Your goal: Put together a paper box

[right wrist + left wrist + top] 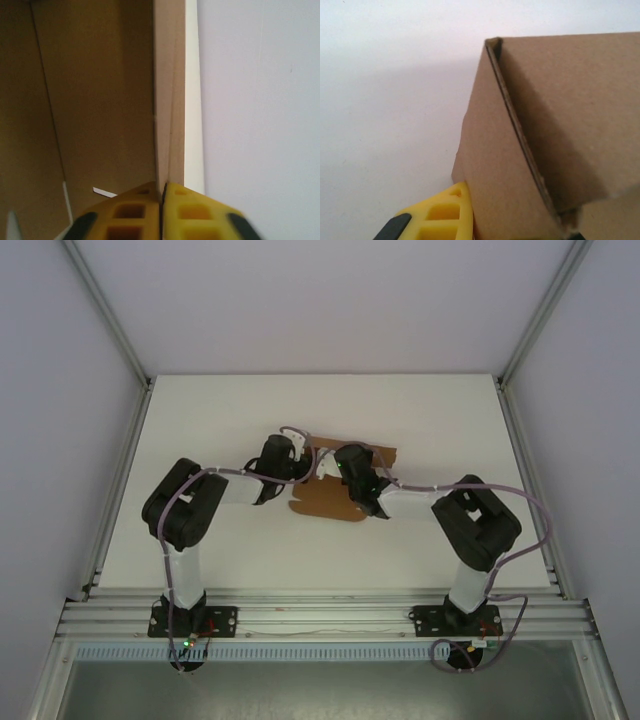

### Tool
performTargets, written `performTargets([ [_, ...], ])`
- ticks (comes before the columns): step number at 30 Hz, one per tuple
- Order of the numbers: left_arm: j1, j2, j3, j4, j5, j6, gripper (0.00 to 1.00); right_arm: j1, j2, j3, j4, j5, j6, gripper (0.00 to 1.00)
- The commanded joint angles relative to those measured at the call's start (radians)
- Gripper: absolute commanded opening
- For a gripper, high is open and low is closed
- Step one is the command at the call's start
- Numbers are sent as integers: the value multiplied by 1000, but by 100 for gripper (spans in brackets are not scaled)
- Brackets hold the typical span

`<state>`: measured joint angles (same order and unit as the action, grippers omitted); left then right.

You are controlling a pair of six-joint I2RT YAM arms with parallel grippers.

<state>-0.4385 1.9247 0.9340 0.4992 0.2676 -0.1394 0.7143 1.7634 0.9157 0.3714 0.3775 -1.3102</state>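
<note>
The box (325,502) lies at the middle of the white counter (200,410), part folded, with one rounded flap flat on the near side and a notched edge on its far right. Both arms reach in over it from either side, so their wrists crowd the space above it. The counter lies open to the left, to the right and beyond the box, out to the metal rails (118,475) at the sides.

The left gripper (300,458) is at the box's left end. In the left wrist view a raised wall stands up to a sharp corner (492,42), and its cut edge runs down toward the camera. One yellow finger (445,215) touches the wall's outer face. The other finger is hidden, so I cannot tell whether this gripper is clamped.

The right gripper (162,197) is pressed closed on the thin edge of an upright wall (170,100). The box's brown inside is to the left of that wall, and bare counter to its right.
</note>
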Motion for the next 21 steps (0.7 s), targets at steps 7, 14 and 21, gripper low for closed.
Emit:
performTargets([
  [7, -30, -62, -45, 52, 41, 25, 0, -6, -213, 24, -378, -216, 353, 66],
  [14, -40, -114, -103, 6, 57, 95, 0, -84, -499, -24, -616, -590, 592, 84],
  [21, -85, -121, -131, -5, 20, 142, 0, -194, -384, 90, -622, -628, 874, 76],
])
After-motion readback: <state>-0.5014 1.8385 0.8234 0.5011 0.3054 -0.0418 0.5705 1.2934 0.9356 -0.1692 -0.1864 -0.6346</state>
